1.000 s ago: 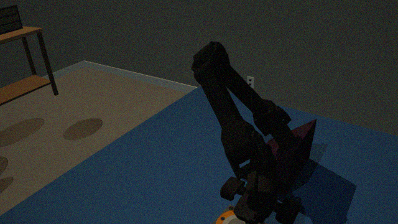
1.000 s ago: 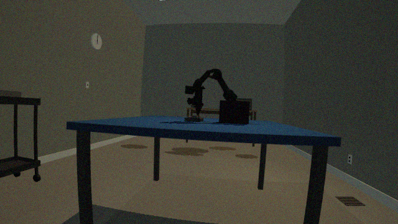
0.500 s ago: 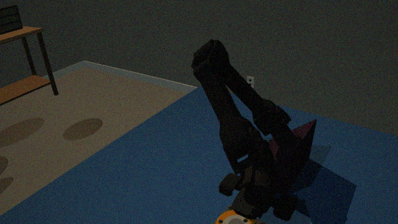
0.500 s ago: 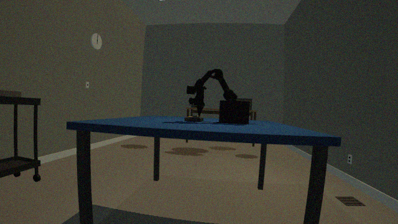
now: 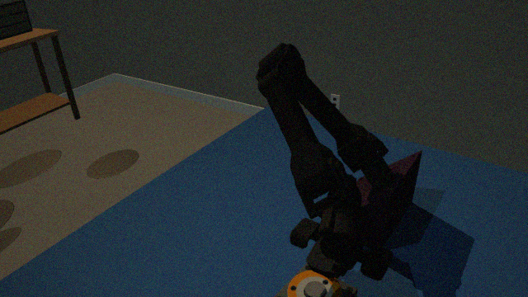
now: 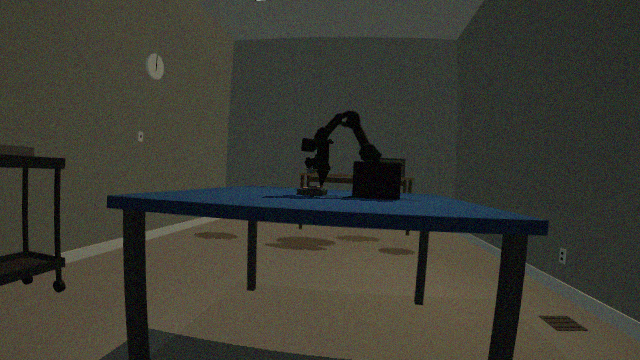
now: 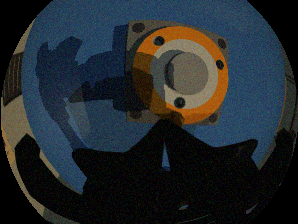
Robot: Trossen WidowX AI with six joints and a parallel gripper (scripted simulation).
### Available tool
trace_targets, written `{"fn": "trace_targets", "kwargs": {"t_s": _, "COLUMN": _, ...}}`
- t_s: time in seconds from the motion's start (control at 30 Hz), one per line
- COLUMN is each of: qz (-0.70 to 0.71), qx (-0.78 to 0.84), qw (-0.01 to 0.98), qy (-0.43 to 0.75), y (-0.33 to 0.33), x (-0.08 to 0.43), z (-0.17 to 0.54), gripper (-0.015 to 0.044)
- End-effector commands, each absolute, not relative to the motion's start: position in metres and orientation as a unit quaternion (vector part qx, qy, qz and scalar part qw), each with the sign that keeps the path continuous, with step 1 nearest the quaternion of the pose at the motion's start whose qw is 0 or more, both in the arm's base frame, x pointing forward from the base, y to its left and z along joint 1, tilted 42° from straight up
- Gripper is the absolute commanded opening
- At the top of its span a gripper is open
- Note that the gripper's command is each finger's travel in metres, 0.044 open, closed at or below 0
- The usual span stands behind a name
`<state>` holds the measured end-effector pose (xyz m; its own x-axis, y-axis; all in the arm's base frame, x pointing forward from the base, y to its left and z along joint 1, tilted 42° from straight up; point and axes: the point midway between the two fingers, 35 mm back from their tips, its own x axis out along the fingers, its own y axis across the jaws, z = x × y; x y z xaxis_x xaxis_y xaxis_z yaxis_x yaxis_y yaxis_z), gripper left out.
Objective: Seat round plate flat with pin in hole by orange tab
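in your wrist view, the nearest thing is the gripper (image 7: 164, 152). it is dark and fills the bottom of the picture. its two fingers are pressed together, with only a thin line between them, and nothing is held in them. the tips sit at the near edge of the plate (image 7: 181, 72). you cannot tell from here if they touch it or hang just above it.

just past the tips you see the round plate. it is an orange ring with small dark holes (image 7: 178, 103) around it. in the middle is a pale inner ring, and the grey post (image 7: 192, 74) pokes up through it. the plate lies on the grey square base (image 7: 139, 30), whose corners stick out around it. the pictures are too dim to pick out the orange tab or the small pin, so you cannot tell if the pin is in its hole.

a dark shadow of the arm lies on the blue surface (image 7: 87, 16) to the left of the base.

in your top view, the plate (image 5: 300, 280) shows at the very bottom edge, with the gripper (image 5: 326, 264) right next to it. the black arm (image 5: 301, 136) bends up and back over the blue surface (image 5: 186, 214). behind the arm is a dark reddish block (image 5: 406, 165).

far off, in the side view, the arm (image 6: 345, 135) reaches down to the small base (image 6: 312, 190) on the surface (image 6: 250, 197). a dark box (image 6: 377, 179) stands just beside it. a round clock (image 6: 155, 66) hangs on the left wall, and a cart (image 6: 30, 220) stands on the left.
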<state>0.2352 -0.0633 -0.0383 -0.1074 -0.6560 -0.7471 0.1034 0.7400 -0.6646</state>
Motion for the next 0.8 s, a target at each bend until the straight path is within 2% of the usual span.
{"fn": "trace_targets", "kwargs": {"t_s": 0.0, "qz": -0.299, "qx": -0.206, "qw": 0.634, "qy": 0.683, "y": -0.066, "x": 0.231, "z": -0.036, "gripper": 0.0}}
{"fn": "trace_targets", "kwargs": {"t_s": 0.33, "qz": -0.299, "qx": -0.206, "qw": 0.634, "qy": 0.683, "y": -0.07, "x": 0.23, "z": -0.033, "gripper": 0.0}}
{"fn": "trace_targets", "kwargs": {"t_s": 0.77, "qz": -0.297, "qx": -0.211, "qw": 0.631, "qy": 0.685, "y": -0.044, "x": 0.229, "z": -0.005, "gripper": 0.0}}
